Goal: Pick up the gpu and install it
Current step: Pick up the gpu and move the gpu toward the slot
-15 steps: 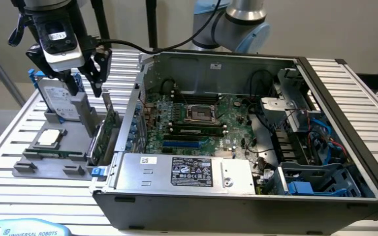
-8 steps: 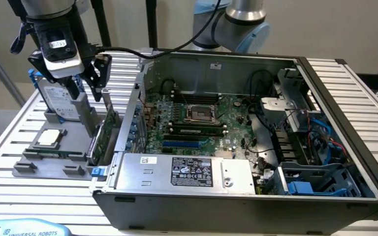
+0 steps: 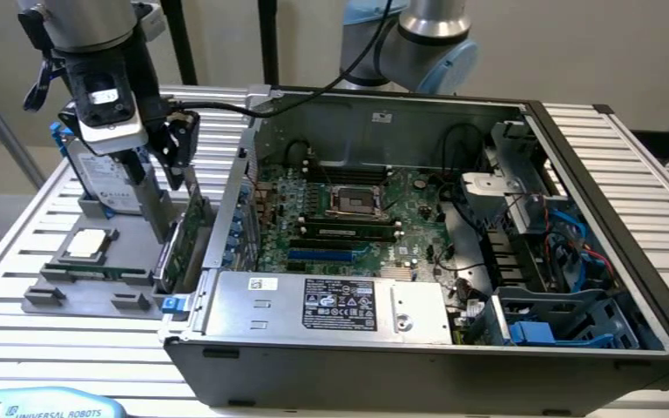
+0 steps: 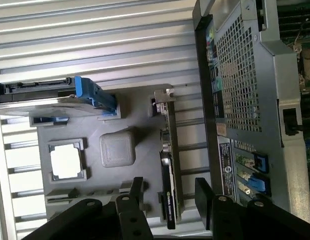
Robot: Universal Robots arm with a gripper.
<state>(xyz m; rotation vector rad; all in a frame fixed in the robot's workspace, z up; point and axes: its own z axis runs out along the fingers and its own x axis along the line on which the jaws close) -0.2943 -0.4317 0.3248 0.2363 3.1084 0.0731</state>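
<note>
beside the computer case point(image 4: 245, 75), the gpu point(image 4: 168, 155) stands on its edge in the gray tray point(image 4: 137, 117). the gripper point(image 4: 169, 185) hangs above it, wide open, 1 finger on each side, holding nothing.

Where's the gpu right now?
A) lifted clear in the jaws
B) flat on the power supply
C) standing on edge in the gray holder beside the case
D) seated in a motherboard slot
C: the gpu stands on edge in the gray holder next to the open case, with the open jaws above it, one on each side and not gripping it.
</note>
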